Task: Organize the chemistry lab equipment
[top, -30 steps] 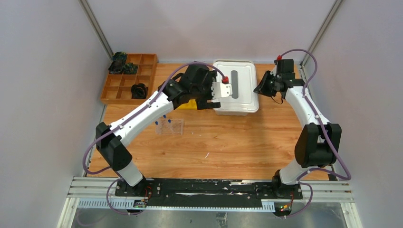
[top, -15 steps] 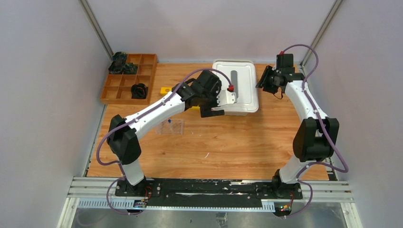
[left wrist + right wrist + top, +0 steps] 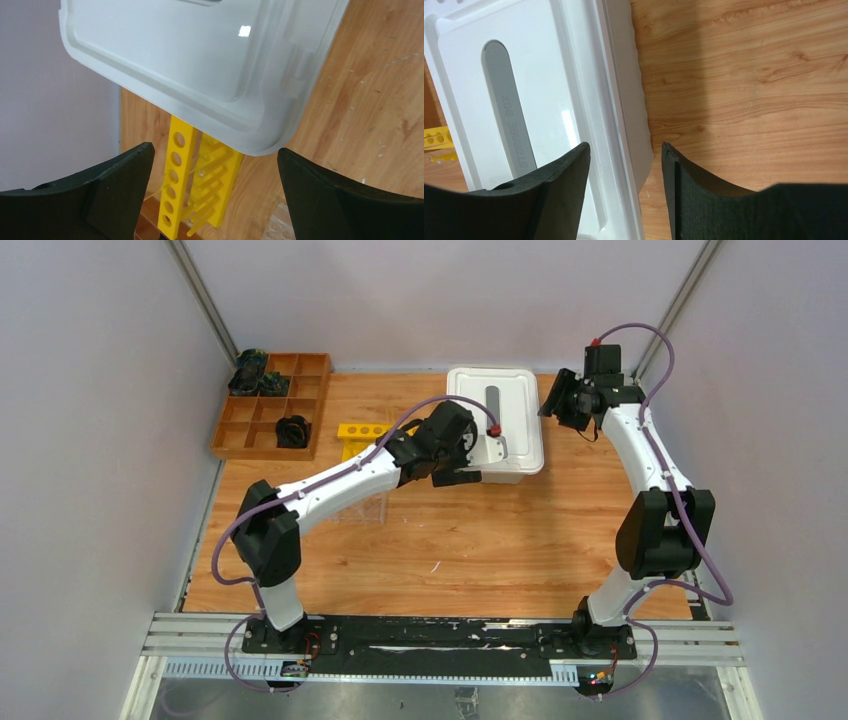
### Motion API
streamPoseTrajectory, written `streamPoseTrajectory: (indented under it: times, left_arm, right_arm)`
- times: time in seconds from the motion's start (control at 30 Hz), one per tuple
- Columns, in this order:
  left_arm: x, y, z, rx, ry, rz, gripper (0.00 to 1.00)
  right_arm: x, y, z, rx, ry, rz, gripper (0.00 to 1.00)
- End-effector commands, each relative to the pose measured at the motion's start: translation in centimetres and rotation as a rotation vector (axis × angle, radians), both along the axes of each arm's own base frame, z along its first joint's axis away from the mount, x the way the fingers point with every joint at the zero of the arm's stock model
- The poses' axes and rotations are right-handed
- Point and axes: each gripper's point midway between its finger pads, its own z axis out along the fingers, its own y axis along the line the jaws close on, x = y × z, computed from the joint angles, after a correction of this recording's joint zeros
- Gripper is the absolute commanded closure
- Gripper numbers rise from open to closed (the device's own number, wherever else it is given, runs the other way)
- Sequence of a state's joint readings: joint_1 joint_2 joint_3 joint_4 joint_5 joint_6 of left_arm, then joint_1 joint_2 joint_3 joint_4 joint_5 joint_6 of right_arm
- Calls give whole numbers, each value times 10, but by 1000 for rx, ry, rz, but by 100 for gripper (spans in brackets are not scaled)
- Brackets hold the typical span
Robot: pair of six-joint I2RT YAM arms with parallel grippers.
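Observation:
A white lidded storage box (image 3: 495, 420) stands at the back centre. My left gripper (image 3: 468, 468) hovers wide open at its front left corner, holding nothing. In the left wrist view the left gripper (image 3: 215, 150) frames the box corner (image 3: 200, 65) and a yellow tube rack (image 3: 192, 185). That yellow rack (image 3: 362, 431) lies left of the box. A clear plastic tube rack (image 3: 372, 506) sits partly hidden under my left arm. My right gripper (image 3: 553, 406) is open at the box's right edge. In the right wrist view the right gripper (image 3: 625, 145) straddles the box rim (image 3: 624, 110).
A wooden compartment tray (image 3: 262, 425) with black objects sits at the back left. Grey enclosure walls stand close on the left, back and right. The wooden tabletop (image 3: 480, 550) stretches in front of the box toward the arm bases.
My left arm has swung right and down to the box's front left corner, uncovering the yellow rack and covering most of the clear one. The right gripper has opened wider at the box's edge.

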State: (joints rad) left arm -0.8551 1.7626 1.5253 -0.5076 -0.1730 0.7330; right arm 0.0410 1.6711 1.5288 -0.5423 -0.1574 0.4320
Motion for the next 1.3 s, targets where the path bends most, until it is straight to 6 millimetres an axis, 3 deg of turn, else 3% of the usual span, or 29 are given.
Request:
streamPoseTrajectory:
  times: [0.0, 0.17, 0.37, 0.5, 0.77, 1.0, 1.2, 1.27]
  left_arm:
    - [22, -9, 18, -63, -108, 71, 0]
    - [32, -14, 33, -102, -169, 95, 0]
    - [40, -16, 37, -103, -197, 111, 0]
    - [47, -16, 41, -100, -227, 129, 0]
    - [60, -16, 69, -139, -245, 151, 0]
    - [32, -18, 69, -167, -57, 34, 0]
    - [-14, -17, 55, -201, 156, -119, 0]
    - [-20, -16, 46, -186, 162, -131, 0]
  right_arm:
    - [-1, 5, 16, 8, -28, 38, 41]
    - [-3, 9, 3, 17, 5, 64, 40]
    - [-3, 11, -6, 19, 30, 74, 40]
    - [-4, 8, -4, 6, 23, 72, 40]
    - [1, 7, -5, -4, 23, 71, 42]
    - [9, 5, 5, -18, -4, 63, 45]
    - [33, 6, -7, -9, 16, 51, 48]
    - [43, 6, -14, -8, 27, 44, 48]
